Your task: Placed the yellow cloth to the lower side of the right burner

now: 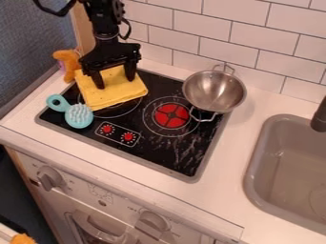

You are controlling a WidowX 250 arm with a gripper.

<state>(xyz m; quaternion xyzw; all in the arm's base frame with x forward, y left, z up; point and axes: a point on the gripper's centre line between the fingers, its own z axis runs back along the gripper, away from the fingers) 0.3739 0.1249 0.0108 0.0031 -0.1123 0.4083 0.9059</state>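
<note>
and here's the gripper [115, 84], open, fingers apart at the yellow cloth [115, 95], which partly covers the left burner [121, 113], turquoise brush [79, 116] close by

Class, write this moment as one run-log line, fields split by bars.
End effector: open, at yellow cloth | cloth: partly over left burner | metal pan: by right burner | placement: not done

A teal brush [79, 116] lies left — steel pan [214, 91], grey sink [253, 169] right.

A folded yellow cloth [117, 96] is laid on the black stove [167, 156], beside the round, red-centred right burner [170, 116]
</note>
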